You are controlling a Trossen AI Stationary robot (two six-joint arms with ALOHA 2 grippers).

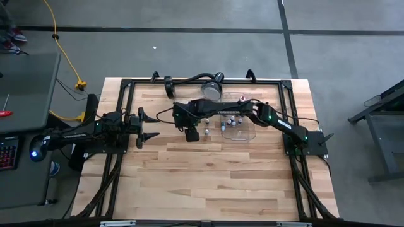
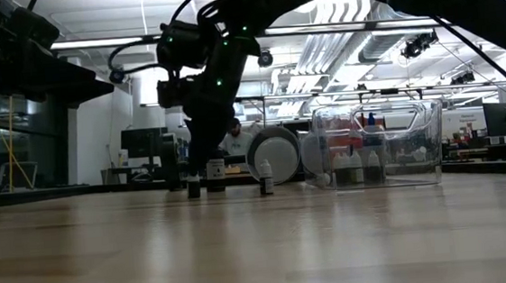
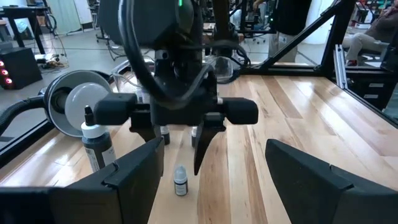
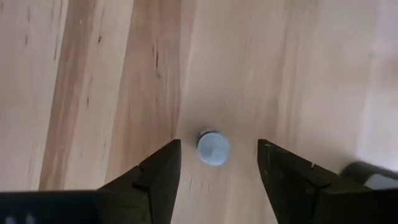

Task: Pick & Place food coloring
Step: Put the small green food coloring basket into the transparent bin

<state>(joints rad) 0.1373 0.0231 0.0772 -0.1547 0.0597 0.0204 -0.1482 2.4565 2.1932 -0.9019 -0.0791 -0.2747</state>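
Your right tool [image 4: 217, 165] is pointing straight down at the desk [image 1: 208, 183], its fingers [image 4: 158, 177] standing apart with a small bottle [image 4: 213, 148] upright between them. In the right wrist view you are looking at the bottle's pale cap with clear gaps on both sides, so the tool is gripping nothing. In the low view that bottle [image 2: 215, 175] is standing on the wood between the fingertips.

Just beside the right tool [image 1: 191, 133], a second bottle [image 1: 207, 132] is standing alone on the desk, on the side toward the tray [image 1: 247, 132]. The low view is showing it as a white-capped bottle [image 2: 266, 177] between tool and tray. Farther out, the clear tray [image 2: 416, 147] is holding several more bottles [image 2: 370, 161], upright and close together; their exact count is hard to tell. Behind the tool, near the desk's far edge, a round lamp head [image 1: 212, 89] is resting on its gooseneck.

Your left tool [image 1: 150, 126] is waiting well apart from the right one, fingers spread wide and holding nothing, aimed across the desk toward it. In its wrist view a taller dark bottle [image 3: 96, 140] with a white neck and black tip is standing near the lamp [image 3: 81, 99], and a tiny bottle [image 3: 180, 182] is sitting below the right tool [image 3: 177, 152].
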